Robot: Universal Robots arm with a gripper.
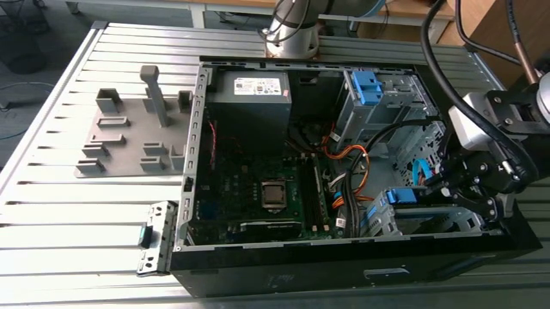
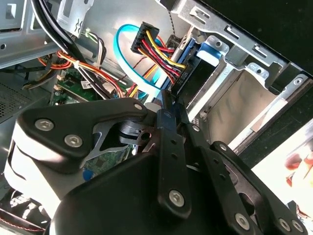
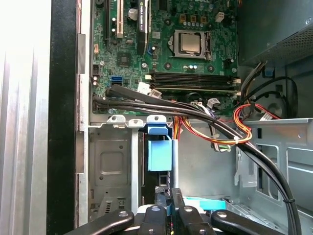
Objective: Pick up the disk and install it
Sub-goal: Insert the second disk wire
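- An open black computer case (image 1: 284, 283) lies on a silver slatted metal table (image 1: 51, 212).
- Inside it, a green motherboard (image 3: 166, 58) carries a square silver processor socket (image 3: 188, 43).
- A grey power supply box with a white sticker (image 1: 254, 96) sits against the case's far wall.
- A grey plate with upright blocks (image 1: 129, 138) lies on the table, at the exterior view's left of the case.

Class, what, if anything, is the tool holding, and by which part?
It cannot be told. The tool is close to the blue-framed rectangular disk standing in the metal drive bay, but whether it grips it is hidden.
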